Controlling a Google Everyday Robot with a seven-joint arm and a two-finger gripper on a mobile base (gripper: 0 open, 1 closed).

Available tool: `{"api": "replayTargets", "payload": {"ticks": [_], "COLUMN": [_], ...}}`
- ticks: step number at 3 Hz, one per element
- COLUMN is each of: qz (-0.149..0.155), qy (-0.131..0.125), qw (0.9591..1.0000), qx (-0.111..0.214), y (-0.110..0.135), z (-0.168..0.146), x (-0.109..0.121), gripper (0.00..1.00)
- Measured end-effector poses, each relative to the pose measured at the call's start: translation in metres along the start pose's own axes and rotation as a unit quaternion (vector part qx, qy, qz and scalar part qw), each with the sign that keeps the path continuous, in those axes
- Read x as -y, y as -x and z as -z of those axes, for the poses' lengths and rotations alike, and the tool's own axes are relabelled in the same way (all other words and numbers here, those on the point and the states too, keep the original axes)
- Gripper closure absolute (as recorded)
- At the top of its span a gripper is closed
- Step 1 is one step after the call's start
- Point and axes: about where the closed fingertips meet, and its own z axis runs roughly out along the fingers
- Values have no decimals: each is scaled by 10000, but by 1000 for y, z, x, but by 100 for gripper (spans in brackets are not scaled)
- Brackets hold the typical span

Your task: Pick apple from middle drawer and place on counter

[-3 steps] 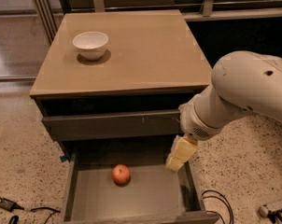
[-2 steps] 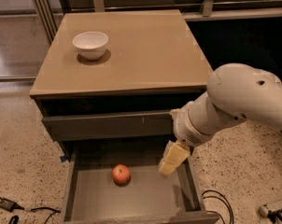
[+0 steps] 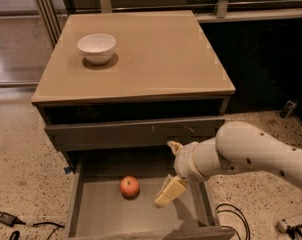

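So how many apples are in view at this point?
1. The apple lies on the floor of the open middle drawer, left of the gripper, which hangs over the drawer's right side. None on the counter. The arm may hide part of the drawer.

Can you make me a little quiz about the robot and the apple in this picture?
1. True or false: the apple lies on the counter.
2. What stands on the counter? A) cup B) white bowl C) plate
3. Where is the gripper?
Key: 1 false, it lies in the middle drawer. 2 B. 3 Over the open middle drawer, right of the apple, not touching it.
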Motion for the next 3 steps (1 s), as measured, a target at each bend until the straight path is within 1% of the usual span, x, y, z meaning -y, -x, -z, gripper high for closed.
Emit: {"api": "replayTargets", "payload": {"ticks": [1, 2, 3], "qz": [-40, -191, -175], "qy": [-178, -221, -115], "qw": [9998, 9995, 9989], "qx": [33, -136, -418], "y": [-16, -35, -30], "z": [-33, -68, -120], "x": [2, 9, 18], "gripper": [0, 0, 0]}}
